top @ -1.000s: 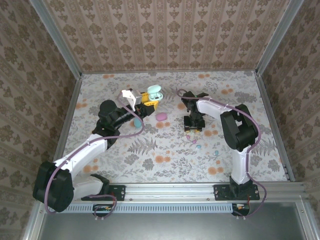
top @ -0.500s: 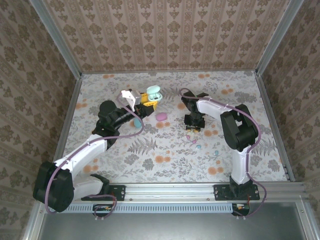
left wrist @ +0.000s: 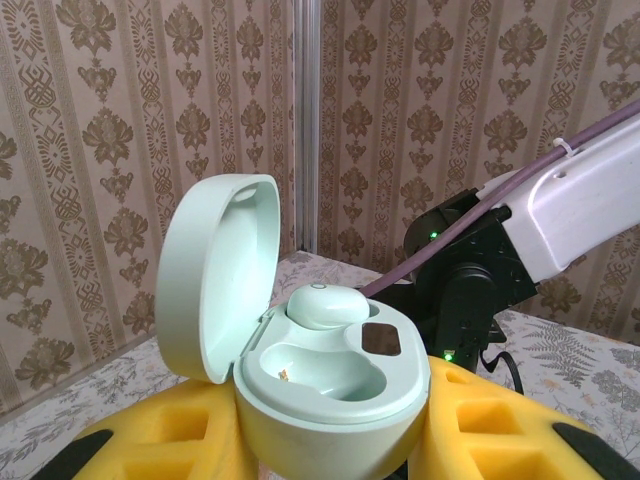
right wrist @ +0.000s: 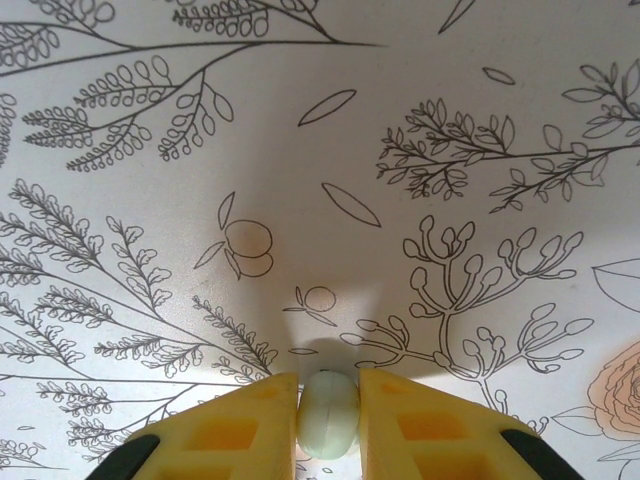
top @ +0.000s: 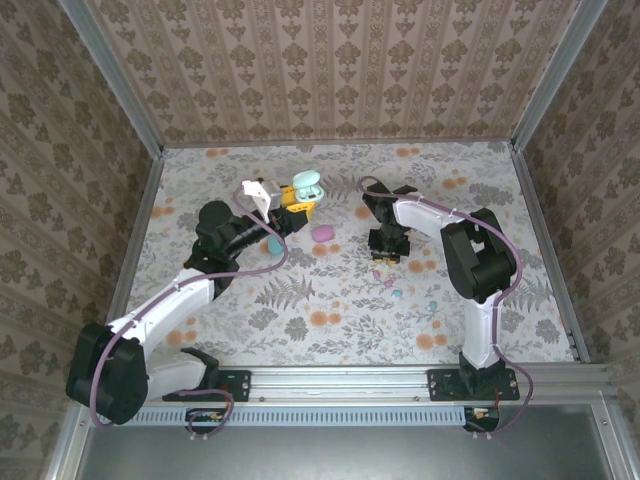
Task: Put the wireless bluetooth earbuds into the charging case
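Your left gripper [top: 293, 207] is closed on the mint charging case [top: 308, 185], holding it off the table [top: 200, 330] toward the far side, left of centre. In the left wrist view the yellow pads [left wrist: 175, 440] clamp the case [left wrist: 330, 395] from both sides near its base. It sits upright with its mouth facing up, and its lid [left wrist: 215, 280] is swung open on a hinge at the left of that view, hollow side facing right. One mint earbud [left wrist: 327, 305] is already seated in the far pocket, lying with its long axis across the case. The near pocket [left wrist: 320, 365] is bare, and a small dark patch [left wrist: 380, 340] shows just right of the seated bud.

Your right gripper [top: 386, 254] points down at the table right of centre, well apart from the case. In the right wrist view its jaws are pinched on a second mint earbud [right wrist: 330, 416], which touches both yellow pads [right wrist: 240, 425]. That bud's long axis runs along the fingers, and its tip pokes out just past them over the leaf print.

A few loose earbuds [top: 397, 294] lie on the table just nearer than the right gripper. A pink case [top: 322, 232] rests between the two grippers
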Controlling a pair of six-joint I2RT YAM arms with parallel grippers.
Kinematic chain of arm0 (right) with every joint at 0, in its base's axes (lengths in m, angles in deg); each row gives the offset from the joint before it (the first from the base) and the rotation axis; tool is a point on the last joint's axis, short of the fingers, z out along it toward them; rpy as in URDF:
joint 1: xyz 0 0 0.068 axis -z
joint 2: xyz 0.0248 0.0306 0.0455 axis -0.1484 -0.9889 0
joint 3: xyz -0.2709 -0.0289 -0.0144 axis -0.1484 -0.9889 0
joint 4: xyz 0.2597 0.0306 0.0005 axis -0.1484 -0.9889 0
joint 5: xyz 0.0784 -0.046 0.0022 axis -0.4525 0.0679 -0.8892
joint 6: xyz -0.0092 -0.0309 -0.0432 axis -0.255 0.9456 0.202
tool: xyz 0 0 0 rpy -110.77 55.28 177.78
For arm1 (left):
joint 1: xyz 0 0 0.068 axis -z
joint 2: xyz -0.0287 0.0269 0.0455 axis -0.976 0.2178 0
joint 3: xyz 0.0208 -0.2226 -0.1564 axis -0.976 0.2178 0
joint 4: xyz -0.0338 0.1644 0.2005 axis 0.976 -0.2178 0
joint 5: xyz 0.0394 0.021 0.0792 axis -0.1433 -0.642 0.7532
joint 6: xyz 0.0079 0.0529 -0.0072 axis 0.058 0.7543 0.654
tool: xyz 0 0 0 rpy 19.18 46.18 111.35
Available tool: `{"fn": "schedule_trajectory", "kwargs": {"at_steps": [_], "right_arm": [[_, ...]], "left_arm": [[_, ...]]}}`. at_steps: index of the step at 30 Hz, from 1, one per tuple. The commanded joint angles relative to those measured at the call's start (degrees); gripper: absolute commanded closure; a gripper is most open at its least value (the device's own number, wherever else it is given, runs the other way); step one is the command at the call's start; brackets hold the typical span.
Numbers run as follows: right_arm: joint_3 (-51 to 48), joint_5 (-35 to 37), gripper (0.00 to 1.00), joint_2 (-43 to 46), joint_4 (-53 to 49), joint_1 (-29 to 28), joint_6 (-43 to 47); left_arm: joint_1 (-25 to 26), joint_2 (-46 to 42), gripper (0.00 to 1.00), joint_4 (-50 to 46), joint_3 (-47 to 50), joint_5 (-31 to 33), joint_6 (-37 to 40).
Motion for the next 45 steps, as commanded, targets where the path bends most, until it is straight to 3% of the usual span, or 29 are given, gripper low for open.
{"fn": "schedule_trajectory", "kwargs": {"at_steps": [1,12,28,34,45], "right_arm": [[0.7,0.4,0.77,3.1,-0.8,0.0,2.1],[-3.4,-13.7,0.76,21.1,9.8,0.3,6.6],[-2.8,-34.8,0.75,37.4,29.6,0.3,-0.7],[-3.0,-39.7,0.75,39.0,37.3,-0.6,-3.4],[2.9,-37.4,0.74,32.6,38.4,-4.9,-2.2]], "left_arm": [[-0.3,-1.3,0.70,1.7,0.1,-0.5,0.0],[-0.1,-0.5,0.69,1.9,-0.5,-0.6,-0.5],[0.9,1.9,0.69,2.4,-1.9,-0.9,-0.7],[1.6,2.8,0.69,2.6,-2.4,-1.4,-0.6],[2.4,3.2,0.69,2.3,-2.9,-1.7,0.4]]}}
